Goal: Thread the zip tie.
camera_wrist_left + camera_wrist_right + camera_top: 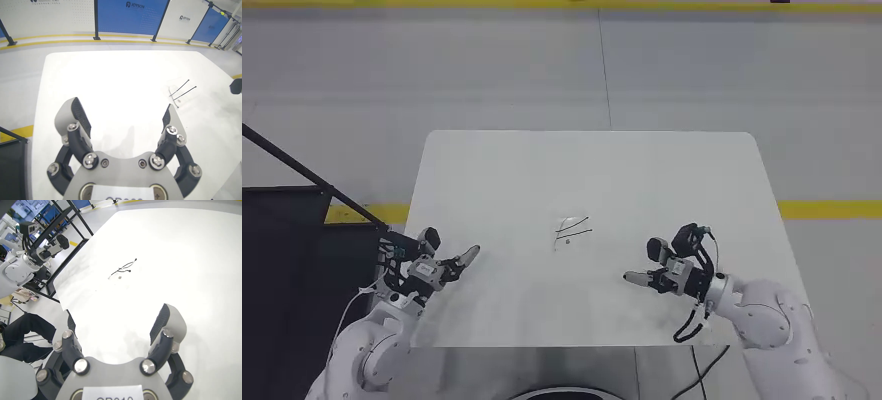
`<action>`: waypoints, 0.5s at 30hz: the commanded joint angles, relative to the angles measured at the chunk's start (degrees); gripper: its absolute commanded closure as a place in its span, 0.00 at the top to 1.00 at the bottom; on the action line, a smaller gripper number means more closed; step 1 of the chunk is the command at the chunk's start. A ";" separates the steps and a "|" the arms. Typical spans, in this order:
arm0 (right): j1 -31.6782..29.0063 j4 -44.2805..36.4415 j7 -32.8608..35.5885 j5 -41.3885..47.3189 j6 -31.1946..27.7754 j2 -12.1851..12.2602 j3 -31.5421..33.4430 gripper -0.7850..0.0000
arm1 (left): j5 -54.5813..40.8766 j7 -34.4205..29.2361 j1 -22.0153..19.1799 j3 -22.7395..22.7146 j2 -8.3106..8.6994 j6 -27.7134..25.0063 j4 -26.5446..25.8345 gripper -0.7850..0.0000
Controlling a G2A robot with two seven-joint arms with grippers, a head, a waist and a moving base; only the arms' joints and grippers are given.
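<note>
Two black zip ties lie side by side near the middle of the white desk, well apart from the left end effector and the right end effector, both spread wide and empty.

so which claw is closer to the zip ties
The right claw: it is over the table nearer its middle, with a shorter gap to the zip ties than the left claw, which is by the table's left edge.
</note>
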 commanded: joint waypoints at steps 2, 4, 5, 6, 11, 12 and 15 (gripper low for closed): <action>3.24 2.77 2.09 5.85 2.37 -0.21 -2.52 1.00 | -4.51 -3.77 -1.48 0.31 -0.09 0.66 0.07 1.00; 6.35 5.31 4.64 9.99 4.15 -0.43 -4.31 1.00 | -7.81 -6.82 -2.23 0.09 -0.06 0.45 0.26 1.00; 8.10 6.78 6.78 12.50 3.90 -0.52 -5.49 1.00 | -9.47 -8.29 -2.52 -0.12 -0.04 0.38 0.32 1.00; 9.98 8.73 8.92 15.12 3.84 -0.62 -6.47 1.00 | -10.83 -9.71 -2.78 -0.32 0.00 0.16 0.42 1.00; 19.05 18.35 15.13 22.31 5.95 -1.47 -11.56 1.00 | -17.91 -16.17 -3.89 -1.25 0.25 -1.36 1.43 1.00; 20.54 20.04 15.90 23.32 6.32 -1.72 -12.70 0.99 | -19.00 -17.09 -3.99 -1.36 0.29 -1.56 1.58 1.00; 24.35 24.66 17.40 24.70 6.70 -2.35 -15.45 0.95 | -20.22 -19.11 -4.34 -2.07 0.45 -0.96 1.61 1.00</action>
